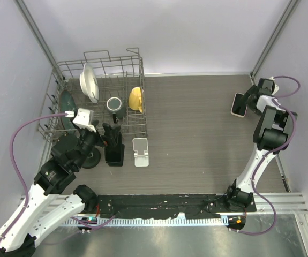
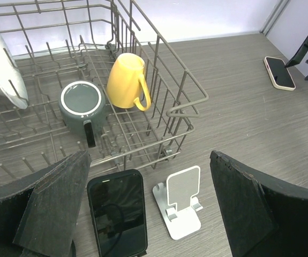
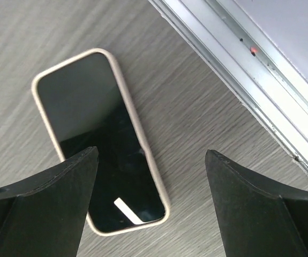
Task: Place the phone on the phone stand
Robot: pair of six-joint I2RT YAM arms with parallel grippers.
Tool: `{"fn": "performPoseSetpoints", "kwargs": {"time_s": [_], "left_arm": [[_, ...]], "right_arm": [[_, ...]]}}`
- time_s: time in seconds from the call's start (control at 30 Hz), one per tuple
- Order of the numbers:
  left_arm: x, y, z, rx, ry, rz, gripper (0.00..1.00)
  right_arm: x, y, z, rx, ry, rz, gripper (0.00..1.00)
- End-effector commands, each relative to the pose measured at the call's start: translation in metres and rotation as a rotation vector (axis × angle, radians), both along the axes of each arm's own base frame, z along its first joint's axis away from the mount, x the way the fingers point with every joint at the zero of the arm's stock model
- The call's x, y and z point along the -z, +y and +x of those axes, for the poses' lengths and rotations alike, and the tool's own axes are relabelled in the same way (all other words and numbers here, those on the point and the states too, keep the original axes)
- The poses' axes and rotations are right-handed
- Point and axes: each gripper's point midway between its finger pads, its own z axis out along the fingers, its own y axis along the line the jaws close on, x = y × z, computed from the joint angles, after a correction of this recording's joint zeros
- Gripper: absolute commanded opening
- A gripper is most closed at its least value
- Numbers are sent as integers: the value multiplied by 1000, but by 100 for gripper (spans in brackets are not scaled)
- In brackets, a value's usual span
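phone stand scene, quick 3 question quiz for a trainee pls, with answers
1. True or false: a phone already sits on the white phone stand.
2. Fill in: the right fingers hanging over the cream-cased phone are ___.
3. Which thing is propped up right beside the stand? A) black phone B) cream-cased phone C) yellow mug

Key: 1 false; 2 open; 3 A.
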Motion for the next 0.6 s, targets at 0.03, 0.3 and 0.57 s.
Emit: {"fn": "performPoseSetpoints", "kwargs": {"time_s": [0.03,0.3,0.57], "left_arm": [[-6,-6,2,21,-19,-19,98],[-2,-11,3,38,-4,-13,98],[-2,-10,4,32,-3,-12,98]], "right_arm": [[1,2,7,-81,3,37,87],[22,30,20,-240,-53,140,87],[28,32,17,-231,44,47,86]]}}
